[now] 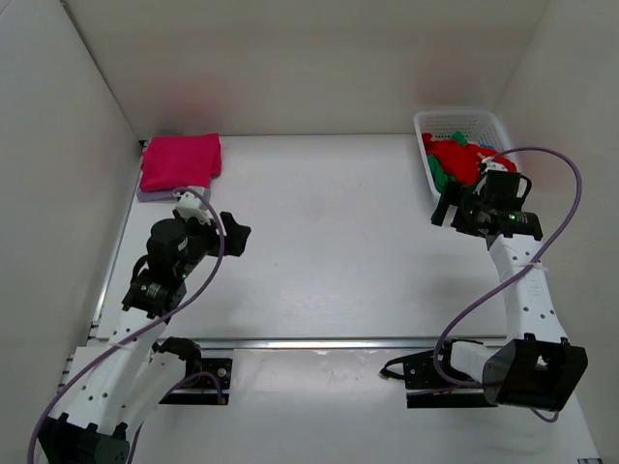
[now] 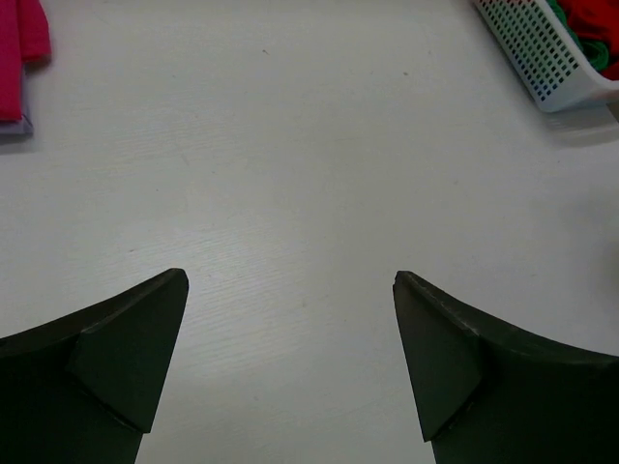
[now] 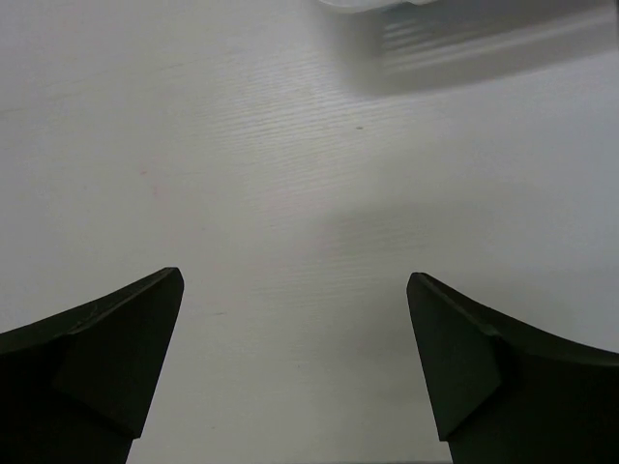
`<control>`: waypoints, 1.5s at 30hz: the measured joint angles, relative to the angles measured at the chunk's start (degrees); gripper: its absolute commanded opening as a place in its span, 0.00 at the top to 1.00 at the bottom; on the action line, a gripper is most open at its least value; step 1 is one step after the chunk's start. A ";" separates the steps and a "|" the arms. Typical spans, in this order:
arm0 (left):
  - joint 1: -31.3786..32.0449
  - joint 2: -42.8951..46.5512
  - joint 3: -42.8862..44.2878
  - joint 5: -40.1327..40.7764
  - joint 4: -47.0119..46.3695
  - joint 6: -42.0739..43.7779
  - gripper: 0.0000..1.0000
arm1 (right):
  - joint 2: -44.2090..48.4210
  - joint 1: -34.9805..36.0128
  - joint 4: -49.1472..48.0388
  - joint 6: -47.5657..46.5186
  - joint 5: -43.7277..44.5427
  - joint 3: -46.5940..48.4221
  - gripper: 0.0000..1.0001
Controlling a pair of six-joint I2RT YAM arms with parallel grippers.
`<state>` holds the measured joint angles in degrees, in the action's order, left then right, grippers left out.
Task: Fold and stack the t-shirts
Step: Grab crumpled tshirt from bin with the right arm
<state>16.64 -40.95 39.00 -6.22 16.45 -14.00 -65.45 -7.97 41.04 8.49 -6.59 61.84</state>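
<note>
Plainly, both tools were empty. The left gripper (image 2: 290, 367) stood with its jaws spread wide over the bare table (image 1: 329, 242), holding nothing. The right gripper (image 3: 295, 367) was just as wide and just as empty, hovering at the near edge of the white mesh basket (image 1: 464, 118) at the upper right of the top view.

One magenta-pink t-shirt (image 1: 181, 161) lay folded in the upper left corner, on a pale layer whose edge peeked out beneath it (what that was, I could not tell). The others were heaped in the basket: a red t-shirt (image 1: 462, 159) on top, a green t-shirt (image 1: 437, 176) at the left side, and a sliver of a blue t-shirt (image 1: 486, 150) to the right.

Such cloth looked light and limp, likely to drape and bunch. A pinch on a raised fold of the red one seemed the best hold, though tangled neighbours might be dragged up with it. The basket wall stood between the right gripper and the heap, so a reach over the rim from above looked necessary. The basket itself seemed light enough to shift if cloth snagged its mesh.
</note>
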 measured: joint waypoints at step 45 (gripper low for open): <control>2.38 -11.43 12.52 0.39 5.84 3.26 0.09 | -68.96 -6.01 6.43 1.31 16.48 72.50 0.40</control>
<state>19.03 -52.38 51.53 -5.82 22.28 -10.74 -134.41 -13.98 47.46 9.80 9.89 134.34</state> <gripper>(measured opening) 0.895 0.602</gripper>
